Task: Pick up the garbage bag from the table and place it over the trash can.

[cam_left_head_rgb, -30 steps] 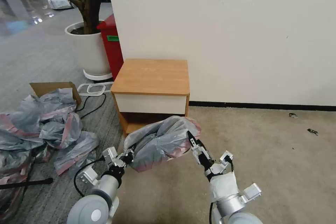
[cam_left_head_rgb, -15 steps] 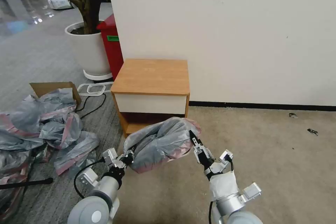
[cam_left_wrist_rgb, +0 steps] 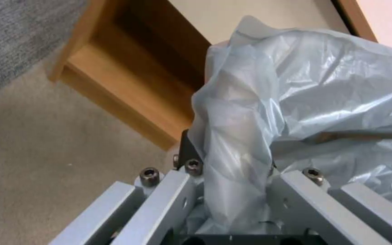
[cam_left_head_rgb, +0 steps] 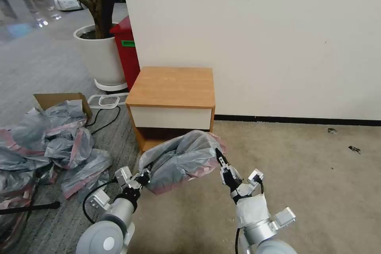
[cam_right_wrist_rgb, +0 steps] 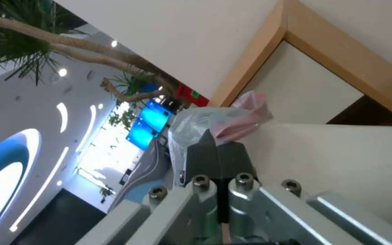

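Before table (cam_left_head_rgb: 171, 86), both pincers grip garbage bag (cam_left_head_rgb: 180, 158).

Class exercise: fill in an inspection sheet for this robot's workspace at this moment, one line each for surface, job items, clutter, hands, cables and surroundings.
Surface: table top, nothing seen on it; beige carpet in front.
Job items: garbage bag spread open in the air in front of the table, held by both hands; a cream wall behind the right fingers in the right wrist view could be the trash can, hard to tell.
Clutter: heap of bags and cardboard box on the floor, left.
Hands: left hand shut on the bag's left edge; right hand shut on its pink rim.
Cables: black cable on the floor beside the table.
Surroundings: white wall, red bin, plant pot.
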Controlling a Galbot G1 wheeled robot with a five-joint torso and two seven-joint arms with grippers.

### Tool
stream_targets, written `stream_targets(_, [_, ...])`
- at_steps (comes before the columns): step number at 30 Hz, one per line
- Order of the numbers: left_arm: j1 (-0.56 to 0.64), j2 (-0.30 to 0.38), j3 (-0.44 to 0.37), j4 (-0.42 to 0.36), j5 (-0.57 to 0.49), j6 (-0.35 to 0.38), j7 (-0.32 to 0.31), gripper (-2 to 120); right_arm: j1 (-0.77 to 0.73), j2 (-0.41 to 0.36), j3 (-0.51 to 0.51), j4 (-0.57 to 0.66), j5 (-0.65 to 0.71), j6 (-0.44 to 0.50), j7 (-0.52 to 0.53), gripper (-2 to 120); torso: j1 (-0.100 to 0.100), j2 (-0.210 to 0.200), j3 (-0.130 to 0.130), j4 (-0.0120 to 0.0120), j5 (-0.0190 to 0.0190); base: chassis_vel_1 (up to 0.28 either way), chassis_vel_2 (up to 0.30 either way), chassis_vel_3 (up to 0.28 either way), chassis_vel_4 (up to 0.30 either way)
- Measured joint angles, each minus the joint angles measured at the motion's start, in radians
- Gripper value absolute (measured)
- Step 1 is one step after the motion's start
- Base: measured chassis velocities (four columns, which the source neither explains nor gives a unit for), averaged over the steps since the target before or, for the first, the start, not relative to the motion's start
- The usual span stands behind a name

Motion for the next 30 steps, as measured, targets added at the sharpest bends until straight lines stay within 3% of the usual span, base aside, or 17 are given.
stream_targets(17, [-0.005, -0.014, -0.010, -0.051, -0.070, 0.025, -0.031, 5, -0.021, 0.001, 0.023, -0.046, -0.054, 0.044, -0.021, 0, 0.000, 0.000, 0.000, -0.0001, 0.0000, 0.000, 0.000, 0.000, 0.000])
stream_targets(30, [0.041, -0.038, -0.001, -0.079, -0.102, 0.070, -0.032, 5, 0.037, 0.008, 0.075, -0.174, -0.164, 0.132, 0.002, 0, 0.000, 0.000, 0.000, 0.0000, 0.0001, 0.000, 0.000, 0.000, 0.000])
